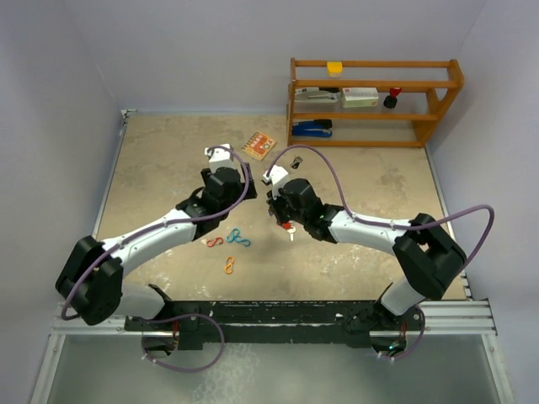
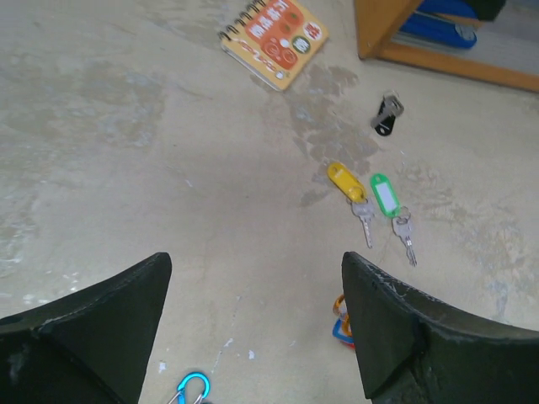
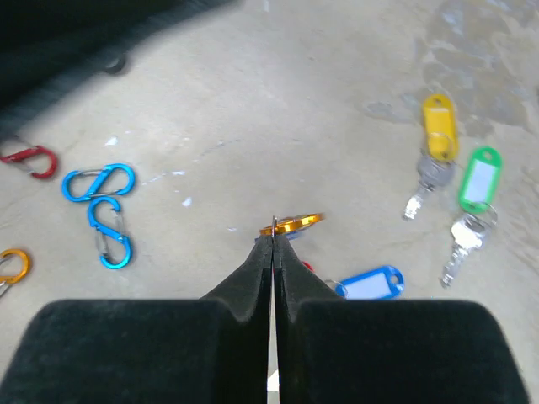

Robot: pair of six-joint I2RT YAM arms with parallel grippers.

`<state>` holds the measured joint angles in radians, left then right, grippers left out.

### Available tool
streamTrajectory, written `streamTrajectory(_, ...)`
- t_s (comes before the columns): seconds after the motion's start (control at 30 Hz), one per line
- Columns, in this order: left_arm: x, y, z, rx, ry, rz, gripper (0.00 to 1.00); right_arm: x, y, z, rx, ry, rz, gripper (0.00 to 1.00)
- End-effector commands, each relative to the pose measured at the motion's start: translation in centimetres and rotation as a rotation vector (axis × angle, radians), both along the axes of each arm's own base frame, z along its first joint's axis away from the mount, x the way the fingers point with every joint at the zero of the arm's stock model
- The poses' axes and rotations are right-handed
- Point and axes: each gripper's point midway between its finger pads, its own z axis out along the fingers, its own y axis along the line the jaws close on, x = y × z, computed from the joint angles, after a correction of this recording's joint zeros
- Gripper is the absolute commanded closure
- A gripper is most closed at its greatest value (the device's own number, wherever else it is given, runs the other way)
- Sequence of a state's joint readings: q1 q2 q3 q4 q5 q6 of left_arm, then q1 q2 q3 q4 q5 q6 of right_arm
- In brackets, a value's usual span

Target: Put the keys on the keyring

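My right gripper is shut on a gold keyring, held a little above the table. A blue-tagged key and a sliver of a red tag show just under the ring. In the top view the right gripper has a red tag below it. The yellow-tagged key, green-tagged key and black-tagged key lie loose on the table. My left gripper is open and holds nothing. The keyring sits beside its right finger.
Loose wire clips lie near the arms: two blue, one red, one orange. An orange spiral notebook lies farther back. A wooden shelf with office items stands at the back right.
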<state>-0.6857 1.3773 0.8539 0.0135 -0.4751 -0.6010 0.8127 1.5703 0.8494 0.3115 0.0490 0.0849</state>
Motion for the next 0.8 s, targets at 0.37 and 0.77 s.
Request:
streamTrajectory(0.37,-0.5,2.9,1.5,-0.005,-0.055,0.123,0.17,9.3,-12.3,5.4,0.008,0.021,-0.563,1.00)
streamTrajectory(0.77,-0.5,2.5,0.7,-0.015,-0.046,0.111,0.17,9.6,-19.9,2.2,-0.006,0.121,-0.772,1.00)
